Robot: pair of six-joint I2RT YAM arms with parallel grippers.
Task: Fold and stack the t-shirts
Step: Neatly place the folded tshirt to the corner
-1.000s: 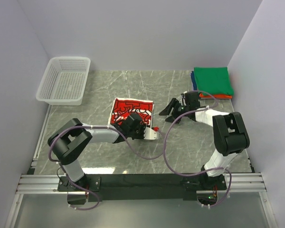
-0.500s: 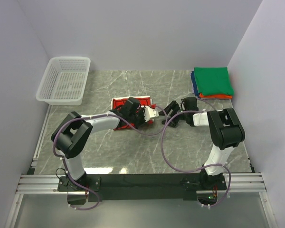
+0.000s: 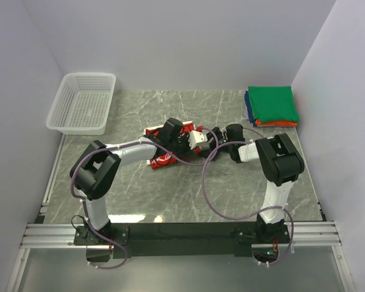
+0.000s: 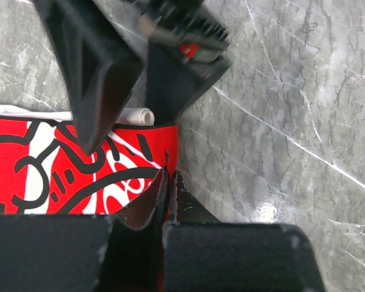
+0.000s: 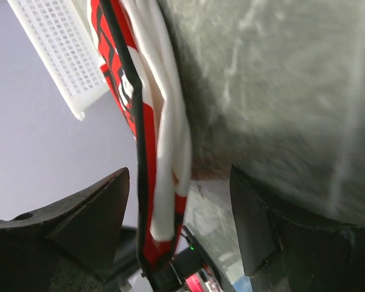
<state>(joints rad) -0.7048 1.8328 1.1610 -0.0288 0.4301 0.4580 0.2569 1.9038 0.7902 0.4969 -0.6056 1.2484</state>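
The red t-shirt with black-and-white print (image 3: 160,160) lies mid-table, partly folded over on itself. My left gripper (image 3: 191,139) is shut on its right edge; in the left wrist view the jaws (image 4: 168,180) pinch the red printed cloth (image 4: 61,173). My right gripper (image 3: 214,136) is open just right of it, its fingers (image 4: 100,73) straddling the held edge. In the right wrist view the open gripper (image 5: 179,176) has the layered white and red cloth (image 5: 155,140) between its fingers. The stack of folded tees (image 3: 271,104), green on top of blue and orange, sits at the back right.
A white mesh basket (image 3: 83,102) stands at the back left and shows in the right wrist view (image 5: 55,48). Grey marble tabletop (image 3: 188,194) lies in front of the shirt. Purple cables loop from both arms over the near table. Walls close in left, right and behind.
My left gripper has carried the shirt's edge away from the arms and to the right, folding the shirt over. My right gripper has moved left until its open fingers are at that edge.
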